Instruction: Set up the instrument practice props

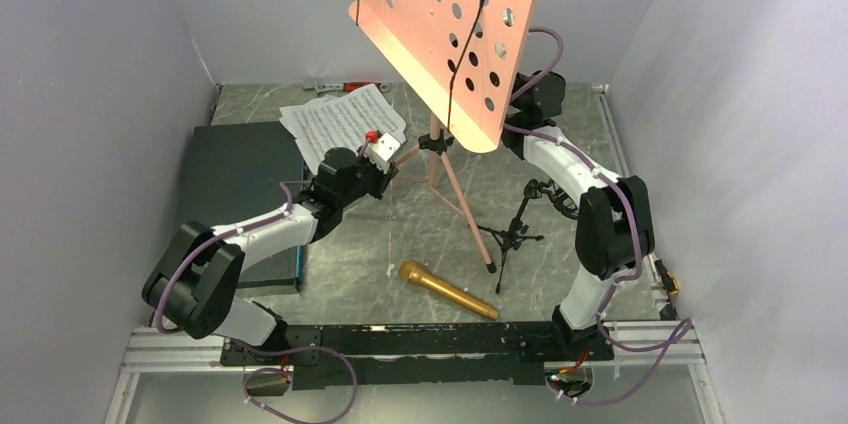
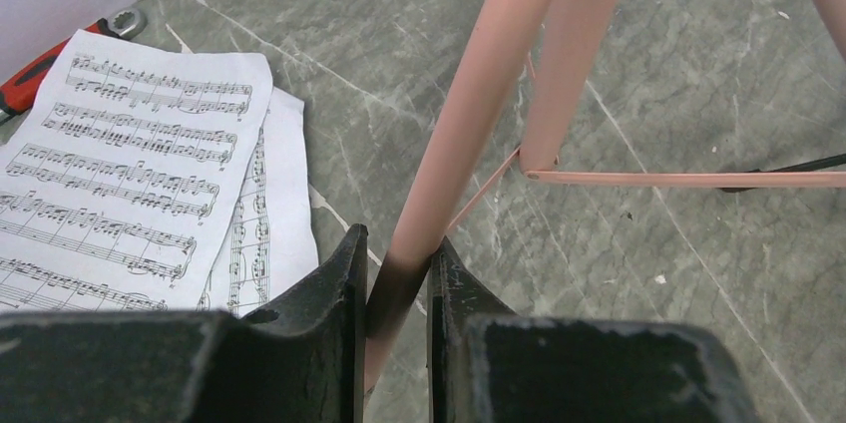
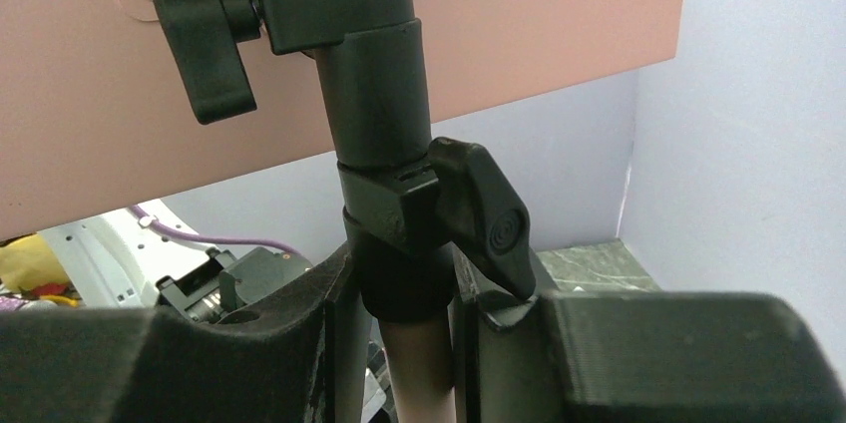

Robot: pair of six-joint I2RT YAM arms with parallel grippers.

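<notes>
I hold the pink perforated metal music stand (image 1: 445, 34) upright at the far centre of the desk (image 1: 380, 234), with the left end effector (image 2: 397, 263) clamped on a tripod leg (image 2: 469, 124) and the right end effector (image 3: 404, 293) clamped on its black post collar (image 3: 389, 204), to steady it.

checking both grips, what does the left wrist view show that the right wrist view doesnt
Left wrist only: white sheet-music pages, left gripper shut on a pink tripod leg. Right wrist only: right gripper shut on the black pole collar, a black locking lever, the pink perforated desk. Both: the grey marble table and parts of one pink metal music stand.
</notes>
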